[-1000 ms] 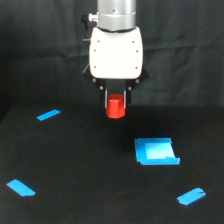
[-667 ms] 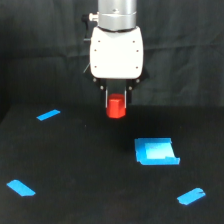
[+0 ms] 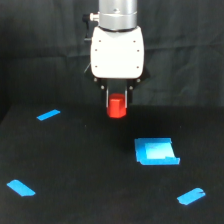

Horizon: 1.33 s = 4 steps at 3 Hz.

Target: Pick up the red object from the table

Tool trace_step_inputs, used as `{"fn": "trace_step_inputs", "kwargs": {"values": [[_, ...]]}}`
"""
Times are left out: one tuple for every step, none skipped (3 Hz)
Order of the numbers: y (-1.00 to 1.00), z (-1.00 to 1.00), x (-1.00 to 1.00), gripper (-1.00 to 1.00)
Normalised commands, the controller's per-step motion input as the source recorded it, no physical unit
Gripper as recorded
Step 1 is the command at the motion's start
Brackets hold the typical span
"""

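The red object (image 3: 117, 106) is a short red-orange cylinder held between the fingers of my gripper (image 3: 117, 102), which hangs from the white arm head in the upper middle of the exterior view. The gripper is shut on it. The cylinder hangs clear above the black table (image 3: 75, 165). The upper part of the cylinder is in plain view between the fingers.
A flat bright-blue sheet (image 3: 156, 151) lies on the table below and to the exterior view's right of the gripper. Blue tape strips lie at the left (image 3: 48, 115), the front left (image 3: 21, 188) and the front right (image 3: 191, 196). A black cloth backdrop hangs behind.
The gripper with the red cylinder has risen slightly; nothing else has moved.
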Motion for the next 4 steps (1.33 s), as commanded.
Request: {"fn": "trace_step_inputs", "kwargs": {"values": [[0.06,0.09,0.02,-0.99],[0.06,0.09,0.05,-0.99],[-0.05,0.21,0.02,-0.99],[0.03,0.13,0.05,-0.99]]}}
